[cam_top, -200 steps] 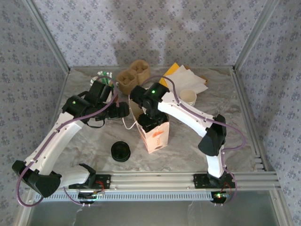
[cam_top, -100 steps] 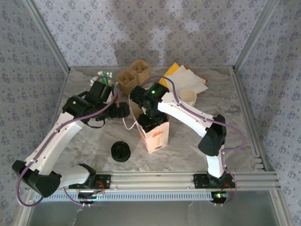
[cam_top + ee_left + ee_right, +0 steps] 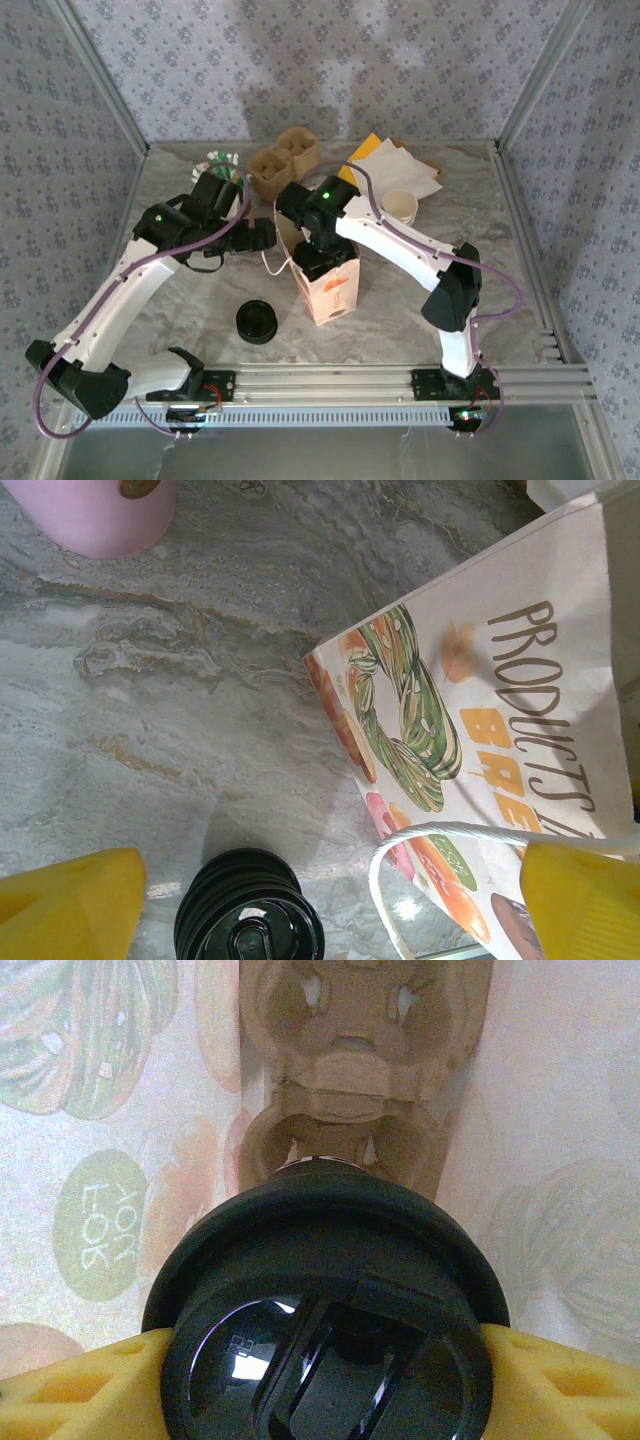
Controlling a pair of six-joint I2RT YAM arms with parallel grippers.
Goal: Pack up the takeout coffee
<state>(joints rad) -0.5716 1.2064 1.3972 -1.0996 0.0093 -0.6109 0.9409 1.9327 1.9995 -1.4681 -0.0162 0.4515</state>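
Since nothing has moved, my right claw (image 3: 320, 1392) stays clamped on the takeout coffee (image 3: 322, 1290) inside the paper bag (image 3: 330, 292), left claw (image 3: 325, 905) apart beside it; release still pending.

takeout coffee (image 3: 325, 1320) — black lid on, upright, inside the printed paper bag (image 3: 90, 1110), right above the pulp carrier (image 3: 350, 1070).

The bag (image 3: 325, 290) stands mid-tabletop (image 3: 390, 325). I see the lid pile (image 3: 257, 322) at its 8 o'clock, a cup carrier (image 3: 283, 160) at 11 and the cup stack (image 3: 399, 207) at 2. Inside the bag, my right claw (image 3: 320, 1380) holds the takeout coffee (image 3: 325, 1290).
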